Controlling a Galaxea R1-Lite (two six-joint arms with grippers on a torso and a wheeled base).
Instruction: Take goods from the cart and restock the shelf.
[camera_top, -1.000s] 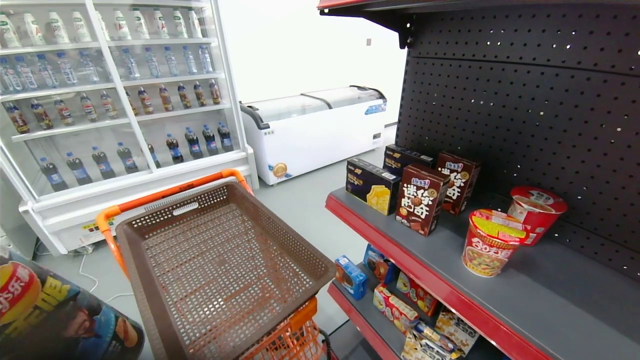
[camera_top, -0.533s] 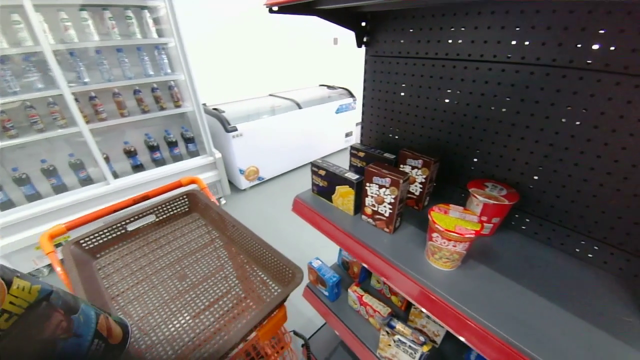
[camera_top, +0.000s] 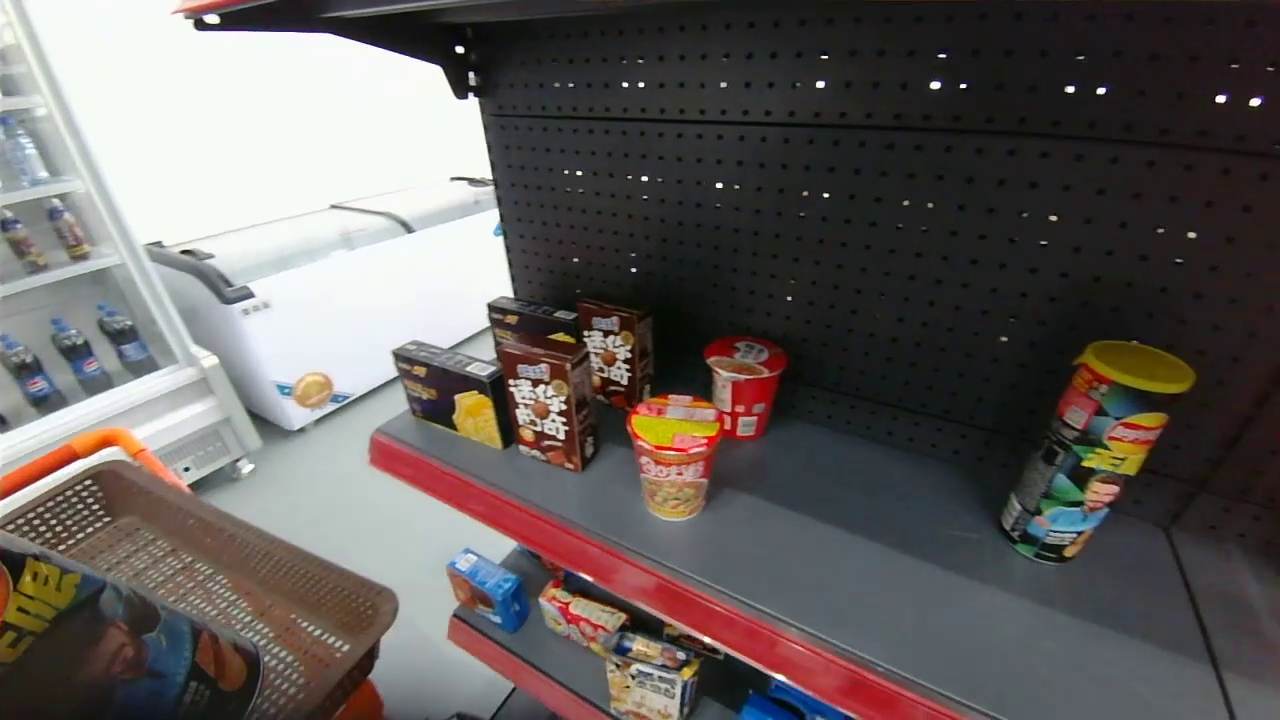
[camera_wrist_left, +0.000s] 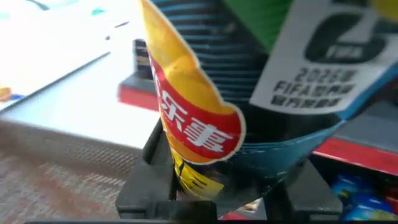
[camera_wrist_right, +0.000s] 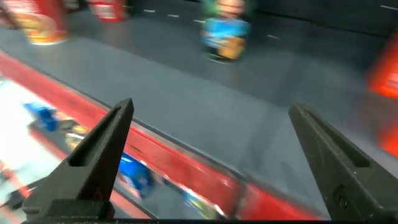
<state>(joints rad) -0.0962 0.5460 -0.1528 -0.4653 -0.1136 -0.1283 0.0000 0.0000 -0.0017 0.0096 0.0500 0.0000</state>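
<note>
Chip can (camera_top: 120, 650) is gripped in my L gripper (camera_wrist_left: 230, 183), close by the cart basket (camera_top: 250, 560). The two black fingers (camera_wrist_left: 152, 171) squeeze it from both sides, and the can sticks out past the tips. I think it's held tight like that so I can carry it over and stand it on the shelf (camera_top: 850, 560) w/o it slipping. It isn't on the shelf yet. It hangs well apart from the red front edge.

R gripper (camera_wrist_right: 211, 109) has nothing in it. Its fingers (camera_wrist_right: 102, 146) are spread wide, and it hangs above the front edge of the shelf board.

On the board the goods stand in groups, prob so like goes w/ like. Cookie boxes (camera_top: 550, 405) are at the left end. Next comes a yellow-lid noodle cup (camera_top: 675, 458) nearer the front, w/ a red noodle cup (camera_top: 745, 385) behind it by the back wall. The other chip can (camera_top: 1095, 450) stands upright near the right back corner. The bare board beside it looks like the spot for mine. So I'd guess the job is at the carry step, w/ the put-down not yet done.
</note>
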